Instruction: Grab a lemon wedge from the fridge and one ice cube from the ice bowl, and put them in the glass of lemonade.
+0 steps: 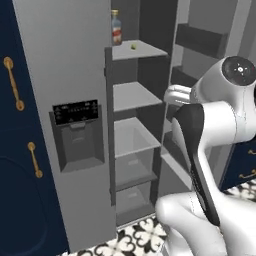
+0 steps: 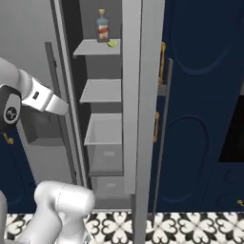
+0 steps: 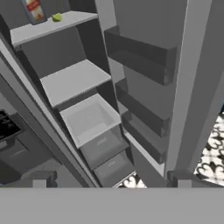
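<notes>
A: What do you see at the left side, at about nine o'clock in the left base view?

B: There is a navy cabinet (image 1: 15,150) with brass handles (image 1: 13,84). Just beside it stands the fridge (image 1: 65,60), light grey. Its left door is closed and it carries the black dispenser recess (image 1: 77,132).

A: And to the right of this door?

B: The right door (image 1: 200,45) is swung open, so the shelves are visible. On the top shelf (image 1: 137,50), at about twelve o'clock in the view, stands a bottle with a red label (image 1: 116,29). The lemon wedge (image 1: 133,47) lies just beside it on the same shelf, small and yellow-green. Two more shelves are below, and then some clear drawers (image 1: 132,170).

A: Does the hand view show the wedge also?

B: Yes, at about eleven o'clock, the lemon wedge (image 3: 57,18) is next to the bottle (image 3: 34,10). The door bins (image 3: 140,57) are at about one o'clock.

A: How is the gripper?

B: Its two finger tips (image 3: 40,180) rise at the bottom of the hand view, far from each other. So the gripper (image 3: 111,183) is spread wide, with nothing between the jaws. It is well apart from the wedge.

A: And the floor?

B: Patterned tiles (image 1: 135,237), black and white, at six o'clock.
</notes>
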